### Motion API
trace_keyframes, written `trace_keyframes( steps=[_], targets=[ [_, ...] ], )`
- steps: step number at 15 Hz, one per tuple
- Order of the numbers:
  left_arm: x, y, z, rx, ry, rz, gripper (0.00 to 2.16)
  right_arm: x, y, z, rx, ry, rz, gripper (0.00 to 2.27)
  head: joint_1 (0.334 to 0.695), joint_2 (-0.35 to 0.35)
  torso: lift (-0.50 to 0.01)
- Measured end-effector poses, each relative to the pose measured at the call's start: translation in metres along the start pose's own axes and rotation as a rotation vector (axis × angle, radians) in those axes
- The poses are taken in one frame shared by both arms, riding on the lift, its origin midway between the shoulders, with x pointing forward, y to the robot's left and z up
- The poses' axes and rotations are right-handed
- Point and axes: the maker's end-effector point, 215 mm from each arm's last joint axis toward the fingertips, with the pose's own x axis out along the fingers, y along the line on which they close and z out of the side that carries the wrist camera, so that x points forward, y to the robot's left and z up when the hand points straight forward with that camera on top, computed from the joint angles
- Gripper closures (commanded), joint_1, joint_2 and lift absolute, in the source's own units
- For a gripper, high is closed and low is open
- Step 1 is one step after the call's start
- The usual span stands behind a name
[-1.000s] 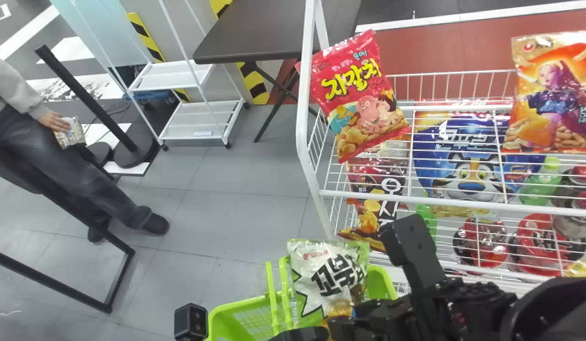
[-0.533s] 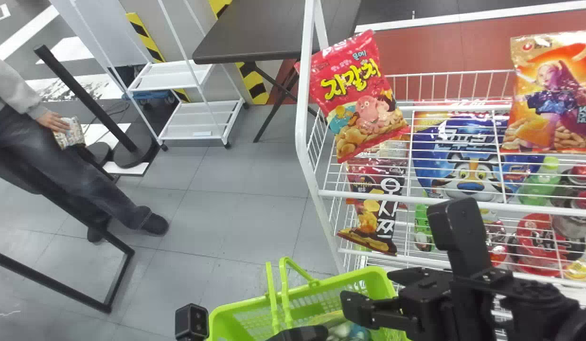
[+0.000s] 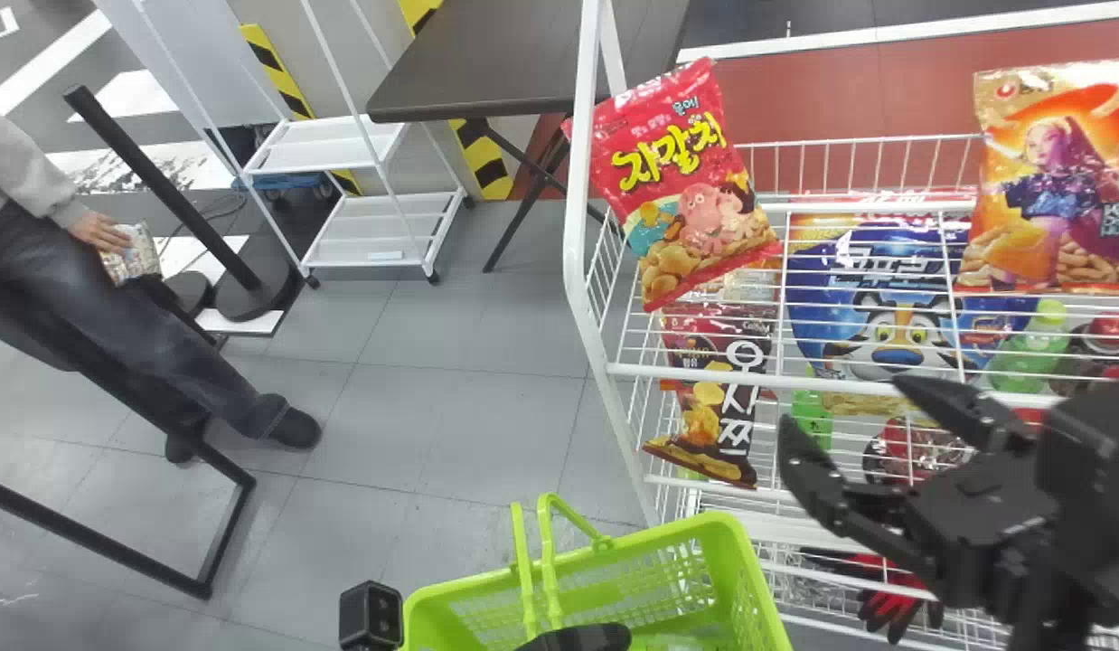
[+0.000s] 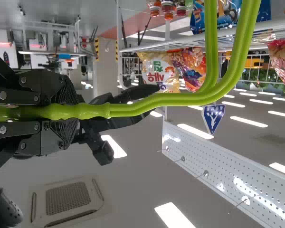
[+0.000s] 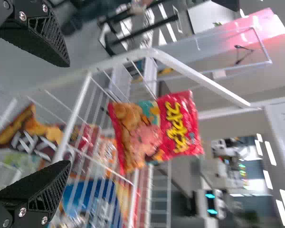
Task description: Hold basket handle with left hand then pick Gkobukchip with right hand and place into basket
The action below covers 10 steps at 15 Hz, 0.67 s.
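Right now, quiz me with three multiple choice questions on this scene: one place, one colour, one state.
1. In the head view, where on the white rack is the octopus snack bag?
A) right end
B) left end
C) middle

2. What colour is the basket?
A) blue
B) orange
C) lime green

3. How is the right end effector?
A) open
B) shut on a bag
C) shut, empty

Key:
1 B: it sits beside the rack's left post.
2 C: its rim and walls are lime green.
3 A: its fingers stand apart.
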Motion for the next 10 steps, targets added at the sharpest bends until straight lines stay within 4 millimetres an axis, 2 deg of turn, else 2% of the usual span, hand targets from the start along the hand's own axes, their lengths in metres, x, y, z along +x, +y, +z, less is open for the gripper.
trace_keyframes(
  steps=[5,10],
  targets=[
    [0.0,0.0,0.0,-0.003,-0.001,-0.006,2.15,-0.04,-0.063,0.004,-0.059,-0.221,-0.152,0.08,0.695,0.192,0.0],
    [0.0,0.0,-0.002,-0.006,-0.004,-0.009,2.15,-0.082,-0.109,-0.021,-0.073,-0.295,-0.256,0.09,0.695,0.067,0.0]
  ],
)
